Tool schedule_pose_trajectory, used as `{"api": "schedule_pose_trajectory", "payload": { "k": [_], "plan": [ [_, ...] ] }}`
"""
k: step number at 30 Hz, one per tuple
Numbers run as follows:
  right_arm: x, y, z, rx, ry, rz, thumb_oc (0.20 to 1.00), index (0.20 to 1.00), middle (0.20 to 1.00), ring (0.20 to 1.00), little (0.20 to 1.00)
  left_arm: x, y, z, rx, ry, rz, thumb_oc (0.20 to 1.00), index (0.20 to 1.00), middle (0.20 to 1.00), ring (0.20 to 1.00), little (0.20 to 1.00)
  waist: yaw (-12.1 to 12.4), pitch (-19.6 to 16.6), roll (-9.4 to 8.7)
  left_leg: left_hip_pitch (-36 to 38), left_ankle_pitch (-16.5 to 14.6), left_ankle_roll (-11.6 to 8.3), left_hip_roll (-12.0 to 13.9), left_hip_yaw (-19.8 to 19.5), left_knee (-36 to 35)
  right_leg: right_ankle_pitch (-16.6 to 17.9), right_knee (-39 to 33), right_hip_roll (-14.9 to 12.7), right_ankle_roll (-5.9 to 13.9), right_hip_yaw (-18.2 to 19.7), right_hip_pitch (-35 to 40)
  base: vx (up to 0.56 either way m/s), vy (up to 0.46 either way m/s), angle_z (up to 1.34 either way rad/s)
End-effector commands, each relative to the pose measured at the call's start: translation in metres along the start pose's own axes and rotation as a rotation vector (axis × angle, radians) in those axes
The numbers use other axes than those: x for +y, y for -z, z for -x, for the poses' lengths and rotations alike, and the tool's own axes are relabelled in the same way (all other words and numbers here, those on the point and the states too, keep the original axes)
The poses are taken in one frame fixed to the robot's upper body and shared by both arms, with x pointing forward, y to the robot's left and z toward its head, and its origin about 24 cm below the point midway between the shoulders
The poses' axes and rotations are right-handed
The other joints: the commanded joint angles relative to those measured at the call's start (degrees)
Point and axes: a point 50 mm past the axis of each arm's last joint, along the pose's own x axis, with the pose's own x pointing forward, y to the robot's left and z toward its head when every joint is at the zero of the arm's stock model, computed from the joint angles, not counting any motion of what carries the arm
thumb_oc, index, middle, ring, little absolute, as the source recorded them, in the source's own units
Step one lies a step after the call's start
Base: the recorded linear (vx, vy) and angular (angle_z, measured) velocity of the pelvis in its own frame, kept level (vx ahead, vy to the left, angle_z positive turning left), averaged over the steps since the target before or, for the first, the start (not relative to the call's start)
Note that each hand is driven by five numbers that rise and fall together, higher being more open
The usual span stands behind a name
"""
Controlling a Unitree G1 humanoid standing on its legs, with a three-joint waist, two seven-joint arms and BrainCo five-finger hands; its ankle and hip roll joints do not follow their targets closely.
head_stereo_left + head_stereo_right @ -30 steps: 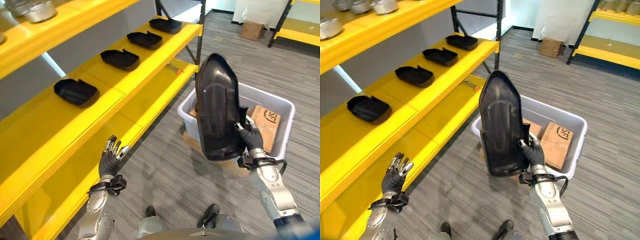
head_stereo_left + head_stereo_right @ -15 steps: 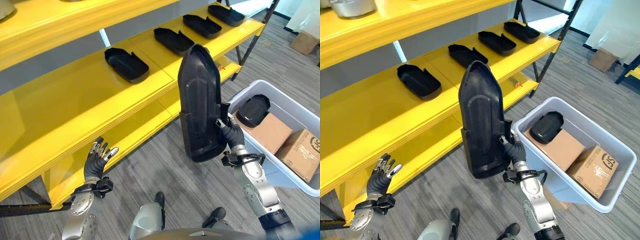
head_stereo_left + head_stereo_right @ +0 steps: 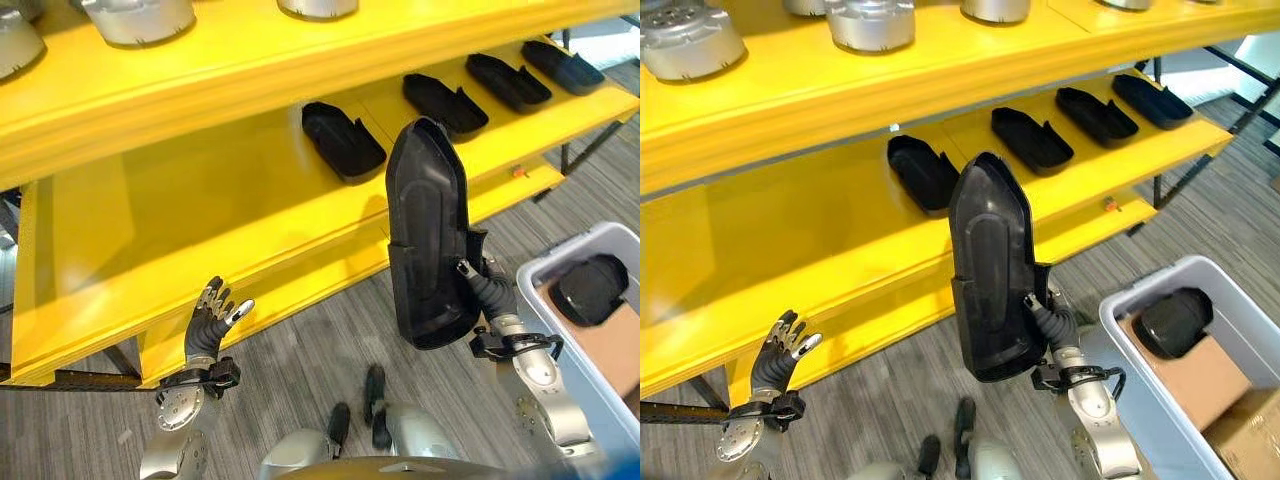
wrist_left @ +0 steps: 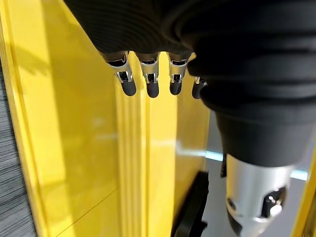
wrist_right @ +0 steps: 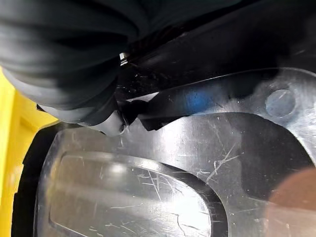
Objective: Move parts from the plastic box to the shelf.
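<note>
My right hand [image 3: 492, 298] is shut on the edge of a large black plastic part [image 3: 427, 237], holding it upright in front of the yellow shelf [image 3: 200, 210]; the same part [image 5: 163, 187] shows close up in the right wrist view. Several black parts [image 3: 343, 140] lie in a row on the middle shelf board, to the right. The grey plastic box [image 3: 545, 270] stands on the floor at the right, with another black part [image 3: 591, 288] inside. My left hand [image 3: 207, 325] is open, low at the left, before the lower shelf board [image 4: 74, 138].
Silver metal parts [image 3: 138, 18] stand on the top shelf board. Cardboard boxes [image 3: 1200, 375] sit inside the grey box. The left stretch of the middle shelf board [image 3: 780, 250] is bare yellow. Grey plank floor [image 3: 320, 350] lies below.
The whole view has swung left, so the shelf now faces me and the grey box sits at the right edge. My right hand keeps hold of the upright black part. The left hand stays open.
</note>
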Motion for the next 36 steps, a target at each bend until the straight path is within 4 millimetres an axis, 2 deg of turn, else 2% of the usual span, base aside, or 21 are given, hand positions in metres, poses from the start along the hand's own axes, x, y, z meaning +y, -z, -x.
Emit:
{"api": "schedule_pose_trajectory", "payload": {
  "k": [1,4,5,6,7,9,11,13,14,15,16,17,18,19,20,26,29,30,32,35,36],
  "plan": [
    [0.003,-0.037,-0.004,-0.183,-0.061,-0.018,0.200,0.200,0.200,0.200,0.200,0.001,-0.032,-0.002,-0.145,0.036,-0.040,1.000,1.000,1.000,1.000,1.000,-0.32,-3.09,-0.05,-3.11,2.64,-2.17,4.80,2.55,-3.73,-6.33,4.15,-1.86,8.18,-0.83,2.25,0.05,-0.104,-0.13],
    [0.003,-0.037,-0.003,-0.174,-0.078,-0.025,0.200,0.200,0.200,0.200,0.200,0.004,-0.029,0.002,-0.132,0.019,-0.028,1.000,1.000,1.000,1.000,1.000,-0.11,-3.06,-0.28,-3.92,1.28,-2.91,4.62,2.42,-0.17,-7.15,3.50,-1.99,7.65,-1.61,3.49,0.01,-0.125,-0.03],
    [0.000,-0.042,-0.005,-0.194,-0.082,-0.012,0.200,0.200,0.200,0.200,0.200,0.003,-0.031,0.001,-0.138,0.026,-0.020,1.000,1.000,1.000,1.000,1.000,0.11,-1.88,-0.55,-7.19,0.22,-4.59,3.38,3.26,7.15,-7.60,3.41,-2.89,6.94,-2.29,3.91,-0.04,-0.099,0.15],
    [0.000,-0.043,-0.005,-0.195,-0.082,-0.012,0.200,0.200,0.200,0.200,0.200,0.003,-0.031,0.000,-0.139,0.027,-0.020,1.000,1.000,1.000,1.000,1.000,0.01,-1.91,-0.48,-7.62,-0.11,-4.61,3.37,3.18,7.86,-7.64,3.48,-2.87,6.93,-2.41,3.81,-0.07,-0.067,0.44],
    [-0.002,-0.045,-0.005,-0.206,-0.080,0.001,0.200,0.200,0.200,0.200,0.200,0.002,-0.031,0.000,-0.139,0.030,-0.011,1.000,1.000,1.000,1.000,1.000,-0.05,-1.30,-0.51,-9.43,0.12,-5.77,3.56,4.28,10.93,-8.09,3.81,-3.18,6.55,-3.00,3.78,-0.09,-0.027,0.72],
    [-0.003,-0.053,-0.008,-0.238,-0.078,0.026,0.200,0.200,0.200,0.200,0.200,-0.001,-0.036,-0.004,-0.163,0.038,-0.009,1.000,1.000,1.000,1.000,1.000,-0.47,0.00,-1.48,-11.11,-0.37,-5.85,11.03,11.73,15.73,-9.12,5.88,-5.22,6.07,-4.62,3.53,-0.08,-0.034,0.55],
    [-0.001,-0.052,-0.008,-0.235,-0.071,0.020,0.200,0.200,0.200,0.200,0.200,0.000,-0.037,-0.002,-0.162,0.036,-0.017,1.000,1.000,1.000,1.000,1.000,-0.49,-0.50,-1.76,-10.14,1.32,-5.87,16.06,12.05,12.57,-9.97,6.72,-6.02,6.29,-4.82,3.30,0.01,0.018,0.68],
    [0.000,-0.049,-0.007,-0.222,-0.072,0.007,0.200,0.200,0.200,0.200,0.200,-0.001,-0.037,-0.001,-0.162,0.032,-0.015,1.000,1.000,1.000,1.000,1.000,-1.07,-1.42,-0.90,-7.89,6.68,-7.22,22.99,11.74,6.11,-11.97,10.05,-7.11,6.58,-5.76,2.02,0.03,0.106,0.41],
    [0.002,-0.049,-0.009,-0.220,-0.074,0.000,0.200,0.200,0.200,0.200,0.200,-0.003,-0.037,-0.002,-0.164,0.036,-0.016,1.000,1.000,1.000,1.000,1.000,-1.01,-1.47,-0.26,-7.91,10.07,-7.79,25.18,11.24,4.64,-12.35,11.62,-7.86,6.81,-6.10,1.34,0.01,0.192,0.34],
    [0.003,-0.050,-0.011,-0.224,-0.076,0.003,0.200,0.200,0.200,0.200,0.200,-0.004,-0.039,-0.003,-0.168,0.038,-0.014,1.000,1.000,1.000,1.000,1.000,-1.29,-1.66,0.48,-7.43,11.80,-8.33,26.89,11.73,1.33,-13.47,13.68,-8.41,7.06,-6.57,0.41,0.00,0.133,0.36],
    [0.003,-0.050,-0.011,-0.225,-0.076,0.004,0.200,0.200,0.200,0.200,0.200,-0.004,-0.039,-0.003,-0.168,0.037,-0.014,1.000,1.000,1.000,1.000,1.000,-1.30,-1.69,0.45,-7.15,12.13,-8.39,26.87,11.84,0.73,-13.73,14.09,-8.47,7.03,-6.53,0.19,0.02,0.217,0.32],
    [0.004,-0.052,-0.014,-0.231,-0.085,0.010,0.200,0.200,0.200,0.200,0.200,-0.008,-0.039,-0.007,-0.168,0.061,-0.006,1.000,1.000,1.000,1.000,1.000,-1.61,-1.99,2.09,-5.98,13.48,-9.57,28.31,14.90,-2.44,-14.62,17.29,-10.08,7.57,-8.49,-0.78,0.08,0.247,0.14],
    [0.008,-0.049,-0.014,-0.219,-0.102,-0.019,0.200,0.200,0.200,0.200,0.200,-0.010,-0.038,-0.007,-0.163,0.082,-0.006,1.000,1.000,1.000,1.000,1.000,-1.13,-2.77,3.43,-4.02,12.32,-11.10,28.55,16.24,-6.02,-15.38,19.74,-10.73,7.76,-9.61,-1.63,0.08,0.251,0.26],
    [0.008,-0.049,-0.014,-0.219,-0.102,-0.020,0.200,0.200,0.200,0.200,0.200,-0.010,-0.038,-0.007,-0.163,0.082,-0.006,1.000,1.000,1.000,1.000,1.000,-1.11,-2.80,3.42,-3.99,12.32,-11.11,28.53,16.27,-6.07,-15.46,19.87,-10.76,7.77,-9.58,-1.70,0.12,0.241,0.63],
    [0.012,-0.048,-0.019,-0.212,-0.119,-0.051,0.200,0.200,0.200,0.200,0.200,-0.011,-0.040,-0.007,-0.164,0.107,-0.017,1.000,1.000,1.000,1.000,1.000,-0.17,-2.63,3.67,-4.08,11.25,-11.36,26.65,14.35,-4.77,-14.95,20.09,-12.44,8.31,-10.43,-0.87,0.10,0.189,0.54],
    [0.017,-0.049,-0.031,-0.201,-0.131,-0.066,0.200,0.200,0.200,0.200,0.200,-0.006,-0.044,-0.006,-0.163,0.122,-0.051,1.000,1.000,1.000,1.000,1.000,1.98,-2.65,2.49,-5.34,6.35,-10.31,23.68,13.72,-0.04,-13.77,19.09,-16.10,10.41,-12.10,2.56,0.10,0.143,0.35],
    [0.018,-0.057,-0.043,-0.230,-0.117,-0.058,0.200,0.200,0.200,0.200,0.200,-0.006,-0.049,-0.010,-0.175,0.131,-0.066,1.000,1.000,1.000,1.000,1.000,3.39,-2.30,1.99,-7.50,4.21,-9.99,21.80,12.36,3.77,-13.17,18.57,-17.83,11.17,-13.55,4.20,0.09,0.133,0.42],
    [0.018,-0.063,-0.055,-0.246,-0.097,-0.039,0.200,0.200,0.200,0.200,0.200,-0.008,-0.052,-0.012,-0.177,0.149,-0.071,1.000,1.000,1.000,1.000,1.000,5.02,-2.27,1.58,-9.21,3.26,-9.61,20.06,10.55,5.17,-12.80,18.04,-18.66,11.56,-14.59,5.43,0.09,0.117,0.48],
    [0.017,-0.066,-0.060,-0.250,-0.091,-0.031,0.200,0.200,0.200,0.200,0.200,-0.009,-0.052,-0.012,-0.176,0.155,-0.076,1.000,1.000,1.000,1.000,1.000,5.73,-2.39,1.48,-9.94,2.99,-9.45,19.44,9.86,5.63,-12.80,17.79,-18.93,11.68,-15.14,5.84,0.07,0.069,0.43],
    [0.018,-0.082,-0.090,-0.268,-0.044,0.020,0.200,0.200,0.200,0.200,0.200,-0.015,-0.057,-0.016,-0.178,0.196,-0.085,1.000,1.000,1.000,1.000,1.000,8.88,-1.42,1.10,-13.42,1.75,-9.44,17.27,7.59,9.33,-13.65,19.08,-19.89,11.61,-16.68,5.86,0.02,0.031,0.32],
    [0.018,-0.082,-0.090,-0.269,-0.045,0.020,0.200,0.200,0.200,0.200,0.200,-0.015,-0.057,-0.016,-0.179,0.196,-0.085,1.000,1.000,1.000,1.000,1.000,8.83,-1.39,1.09,-13.52,1.71,-9.44,17.24,7.56,9.44,-13.69,19.16,-19.93,11.62,-16.69,5.80,-0.05,0.011,0.34]
  ]
}}
